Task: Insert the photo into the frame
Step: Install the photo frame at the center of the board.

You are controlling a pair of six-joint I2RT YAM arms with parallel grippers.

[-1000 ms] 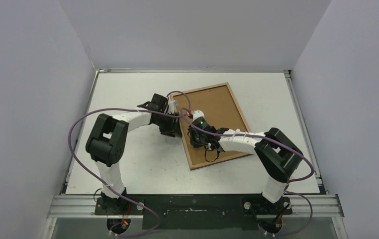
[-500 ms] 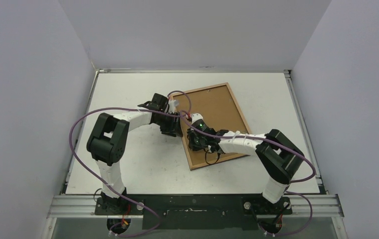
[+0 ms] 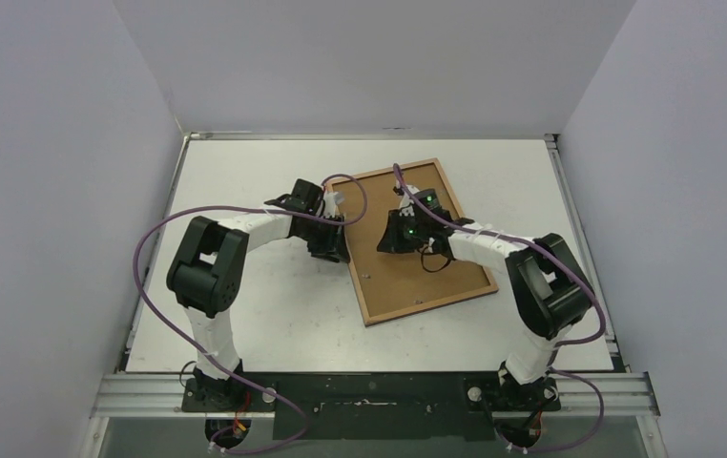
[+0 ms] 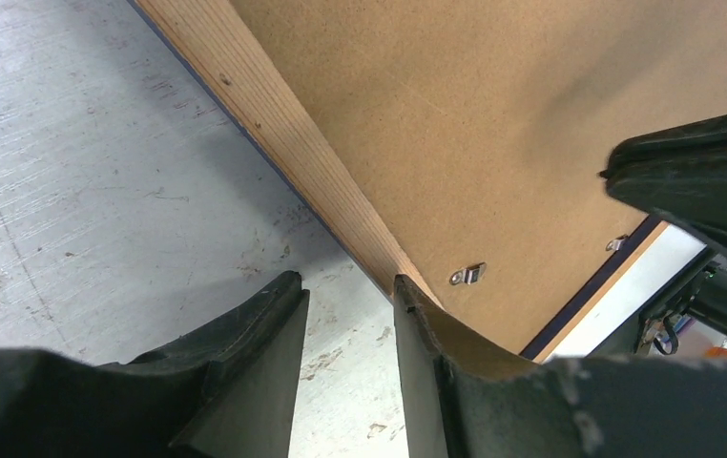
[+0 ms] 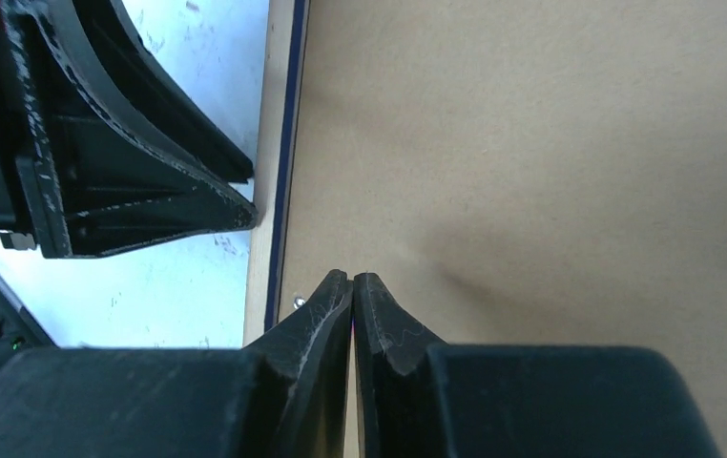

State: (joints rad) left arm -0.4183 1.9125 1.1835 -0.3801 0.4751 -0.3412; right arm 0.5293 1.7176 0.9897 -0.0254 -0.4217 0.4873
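The left gripper (image 4: 343,281), partly spread, meets the long left edge of the back-up frame (image 3: 430,301); the right gripper (image 5: 352,277), pinched closed, hangs over its centre.

— What lies under the right gripper (image 5: 352,284)?
— Brown backing board (image 5: 531,172), filling most of the view. The fingertips are pressed together just above it, with nothing between them.
— And to the left?
— The frame (image 5: 262,143), a pale wooden rim with a navy line along it. A small metal clip (image 5: 299,301) sits beside it, then the white table (image 5: 188,286). The left gripper (image 5: 249,198) points at the rim from the upper left.
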